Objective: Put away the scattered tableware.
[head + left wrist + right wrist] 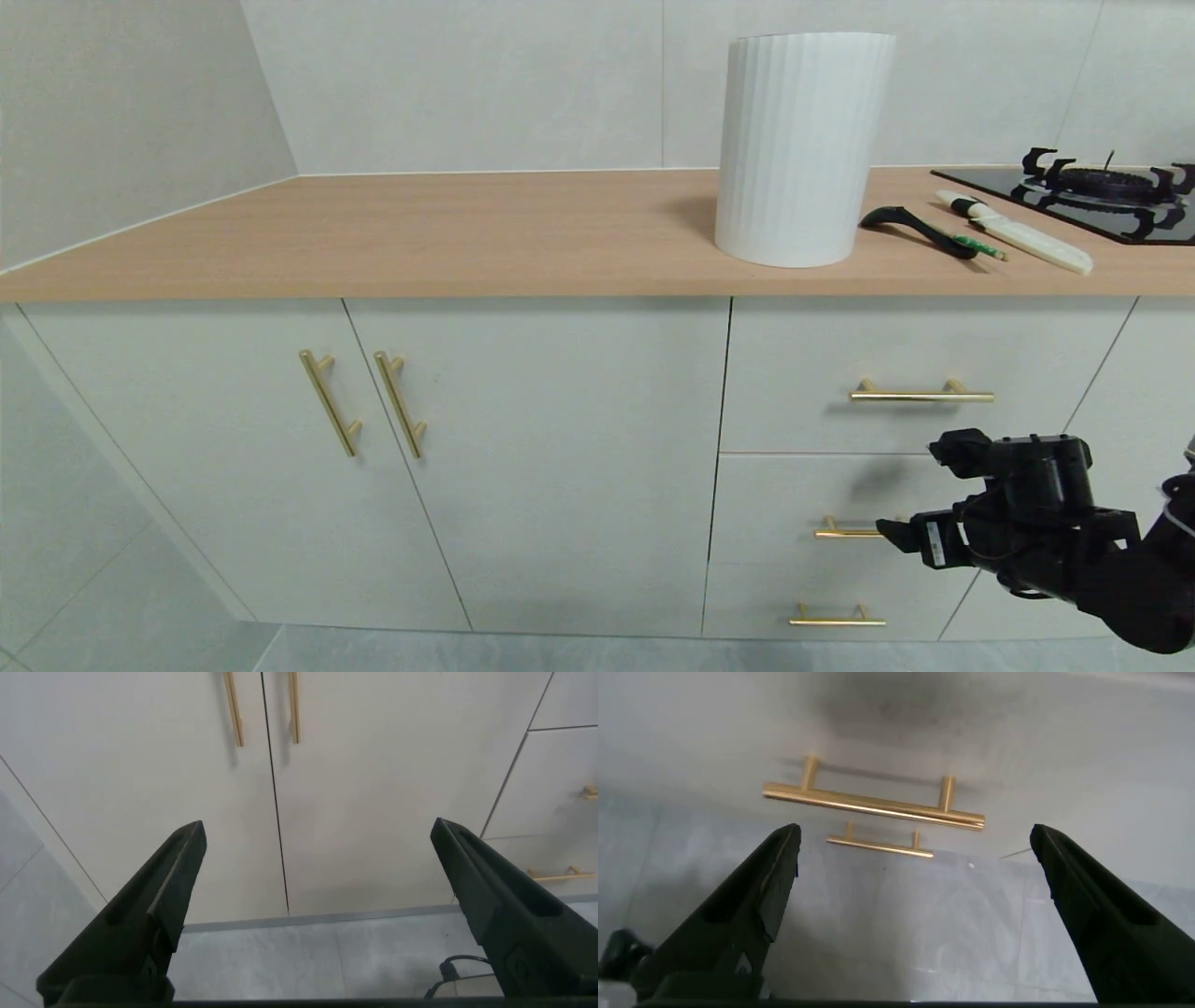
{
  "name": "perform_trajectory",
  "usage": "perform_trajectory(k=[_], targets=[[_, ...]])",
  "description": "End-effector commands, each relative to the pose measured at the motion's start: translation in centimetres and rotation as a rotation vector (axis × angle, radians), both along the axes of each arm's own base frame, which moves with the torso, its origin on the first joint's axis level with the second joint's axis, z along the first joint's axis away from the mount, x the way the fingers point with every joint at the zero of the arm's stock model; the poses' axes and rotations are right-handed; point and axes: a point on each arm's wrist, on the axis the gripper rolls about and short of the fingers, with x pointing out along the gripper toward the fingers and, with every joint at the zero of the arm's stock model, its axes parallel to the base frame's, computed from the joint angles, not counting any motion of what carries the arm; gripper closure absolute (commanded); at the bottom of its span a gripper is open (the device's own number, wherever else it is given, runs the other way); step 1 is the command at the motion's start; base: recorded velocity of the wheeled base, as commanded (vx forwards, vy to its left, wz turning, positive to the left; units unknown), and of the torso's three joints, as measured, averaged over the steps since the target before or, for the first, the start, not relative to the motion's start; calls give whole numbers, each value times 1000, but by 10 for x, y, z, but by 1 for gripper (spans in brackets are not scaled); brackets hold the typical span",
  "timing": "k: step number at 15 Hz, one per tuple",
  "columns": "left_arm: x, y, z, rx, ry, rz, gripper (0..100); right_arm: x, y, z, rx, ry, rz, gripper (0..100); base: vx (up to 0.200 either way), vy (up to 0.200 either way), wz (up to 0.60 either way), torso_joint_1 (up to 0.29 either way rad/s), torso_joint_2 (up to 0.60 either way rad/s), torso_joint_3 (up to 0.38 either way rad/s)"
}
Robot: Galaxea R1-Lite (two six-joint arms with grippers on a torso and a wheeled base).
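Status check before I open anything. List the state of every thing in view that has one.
left gripper, jaws open
right gripper, jaws open
cabinet doors, shut
drawers, shut
white canister, upright
knife, lying flat
black utensil, lying flat
burner, unlit

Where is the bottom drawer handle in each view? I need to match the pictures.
Head view: bottom drawer handle, lowest of three gold handles, just above the floor.
Left wrist view: bottom drawer handle, near the floor, past the double doors.
Right wrist view: bottom drawer handle, the farther gold bar between the jaws.
Shared landmark: middle drawer handle, the next one up.
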Motion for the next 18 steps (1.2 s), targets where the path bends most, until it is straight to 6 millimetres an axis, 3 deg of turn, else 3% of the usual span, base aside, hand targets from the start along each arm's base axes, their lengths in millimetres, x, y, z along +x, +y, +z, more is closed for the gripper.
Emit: perform_trajectory(k=[1, 8, 18], targets=[[0, 0, 0, 0, 2, 0, 0, 5, 0, -23, -6, 36, -33, 0, 0, 0, 0, 0, 0, 0], [0, 0, 0, 0, 0, 0, 0, 22, 2, -55, 13, -65, -102, 0, 0, 0, 0, 0, 0, 0], [0, 0, 0, 0, 0, 0, 0, 35, 4, -68, 43, -73, -136, 0, 0, 0, 0, 0, 0, 0]])
